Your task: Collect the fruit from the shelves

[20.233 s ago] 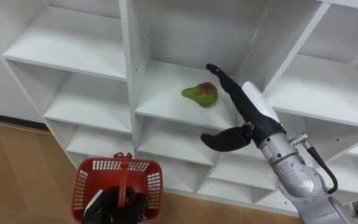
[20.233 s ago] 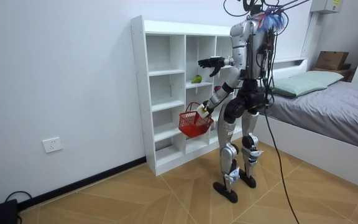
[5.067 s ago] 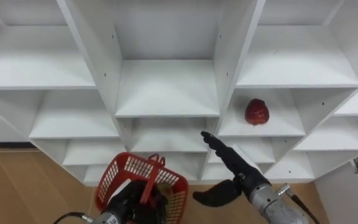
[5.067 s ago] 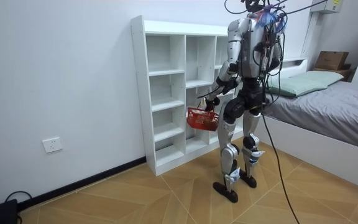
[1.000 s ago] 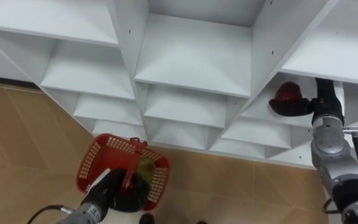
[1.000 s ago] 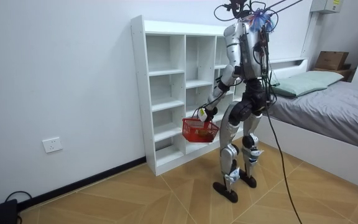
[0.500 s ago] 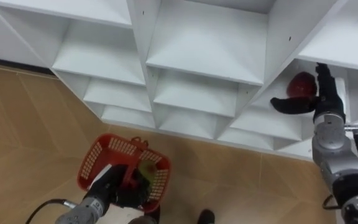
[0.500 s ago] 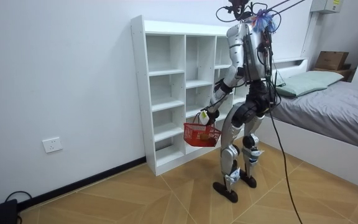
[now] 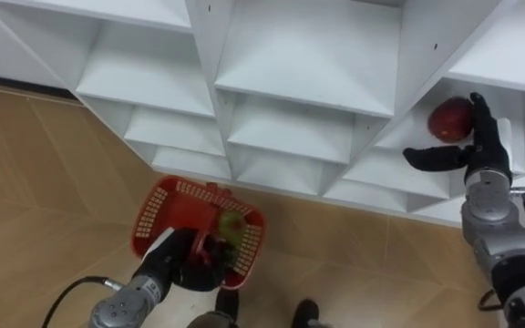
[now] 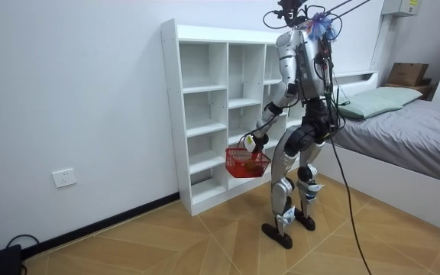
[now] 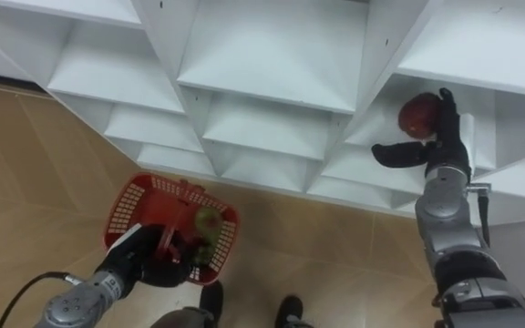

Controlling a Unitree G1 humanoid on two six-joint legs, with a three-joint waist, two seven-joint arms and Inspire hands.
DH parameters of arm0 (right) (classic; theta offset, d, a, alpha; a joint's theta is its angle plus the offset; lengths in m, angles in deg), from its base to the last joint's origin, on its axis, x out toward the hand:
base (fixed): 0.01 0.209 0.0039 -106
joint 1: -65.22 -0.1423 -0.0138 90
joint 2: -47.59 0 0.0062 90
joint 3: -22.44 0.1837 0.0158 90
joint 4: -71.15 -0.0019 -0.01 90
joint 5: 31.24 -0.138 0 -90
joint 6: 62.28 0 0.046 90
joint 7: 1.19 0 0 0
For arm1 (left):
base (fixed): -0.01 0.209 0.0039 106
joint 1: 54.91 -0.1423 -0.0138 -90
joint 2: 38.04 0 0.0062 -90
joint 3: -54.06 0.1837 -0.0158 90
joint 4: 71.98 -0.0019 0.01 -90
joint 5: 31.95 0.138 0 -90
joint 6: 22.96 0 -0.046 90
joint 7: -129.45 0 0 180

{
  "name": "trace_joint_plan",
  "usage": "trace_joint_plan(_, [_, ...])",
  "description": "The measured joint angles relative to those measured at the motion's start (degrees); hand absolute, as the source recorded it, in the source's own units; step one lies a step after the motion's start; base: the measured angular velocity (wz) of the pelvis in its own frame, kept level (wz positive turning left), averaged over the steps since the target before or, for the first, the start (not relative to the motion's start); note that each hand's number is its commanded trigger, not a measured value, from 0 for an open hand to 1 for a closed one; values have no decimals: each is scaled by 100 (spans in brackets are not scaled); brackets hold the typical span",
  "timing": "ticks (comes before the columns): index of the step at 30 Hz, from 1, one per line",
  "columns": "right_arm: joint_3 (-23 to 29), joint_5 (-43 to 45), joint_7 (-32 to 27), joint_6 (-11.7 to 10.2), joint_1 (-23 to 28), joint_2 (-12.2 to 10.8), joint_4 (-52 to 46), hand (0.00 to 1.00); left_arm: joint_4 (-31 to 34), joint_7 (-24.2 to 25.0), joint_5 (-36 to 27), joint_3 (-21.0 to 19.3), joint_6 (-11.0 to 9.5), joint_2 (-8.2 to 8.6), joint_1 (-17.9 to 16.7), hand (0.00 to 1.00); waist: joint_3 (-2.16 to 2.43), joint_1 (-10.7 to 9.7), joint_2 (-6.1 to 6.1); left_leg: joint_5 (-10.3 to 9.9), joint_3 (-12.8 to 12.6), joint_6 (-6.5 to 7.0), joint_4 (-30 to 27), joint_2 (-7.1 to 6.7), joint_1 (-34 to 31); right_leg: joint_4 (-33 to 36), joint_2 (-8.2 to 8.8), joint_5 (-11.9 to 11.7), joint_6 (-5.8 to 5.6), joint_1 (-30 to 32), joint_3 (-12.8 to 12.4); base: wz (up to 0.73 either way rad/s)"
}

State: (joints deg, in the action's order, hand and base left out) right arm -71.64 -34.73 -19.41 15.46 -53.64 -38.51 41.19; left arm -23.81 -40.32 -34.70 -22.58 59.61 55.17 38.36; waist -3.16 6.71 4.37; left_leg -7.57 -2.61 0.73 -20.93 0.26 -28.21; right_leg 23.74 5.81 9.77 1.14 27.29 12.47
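Pear: a while back the green pear (image 9: 233,228) lay on a shelf in the closet (image 9: 308,64). Now it sits in the red basket (image 9: 158,205), low down in front of the closet.
Right hand: a few seconds back it was higher up. Now the right hand (image 9: 477,150) is at the closet's right-side cubby. It is spread wide, with the fingers straight up and the thumb stuck out sideways.
Apple: the red apple (image 9: 450,118) is in that right-side cubby, as before. It sits between the thumb and the straight fingers, right against the fingers. I cannot tell if it rests on the shelf.
Left hand: the left hand (image 9: 182,266) is curled tight on the basket and holds it up off the floor, in front of the closet's lowest shelves.
Closet: white, with many open cubbies.
Floor: a brown wood floor (image 9: 53,182) lies in front of the closet.
Room: the robot stands close in front of the closet. The closet backs onto a white wall (image 10: 75,92). A bed (image 10: 411,126) is near the closet, on the room view's right.
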Motion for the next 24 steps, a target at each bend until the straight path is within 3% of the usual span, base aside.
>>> trace_joint_plan(10, [-2,66,-115,11,-56,47,29,0,-90,6,2,50,0,-4,54,100,-36,11,19,0,-5,0,39,-5,-19,-6,9,14,-1,33,7,0])
trace_joint_plan(15, [-17,176,-170,170,-167,88,54,0,-136,-10,3,52,25,-5,66,100,-43,14,31,1,-3,0,40,-7,-59,-5,-2,14,-1,73,1,0])
trace_joint_plan(24, [-23,207,-172,272,-183,110,53,0,-135,-71,2,109,104,-12,73,100,-45,13,35,2,0,2,21,-6,-74,-3,-2,14,-1,76,0,0])
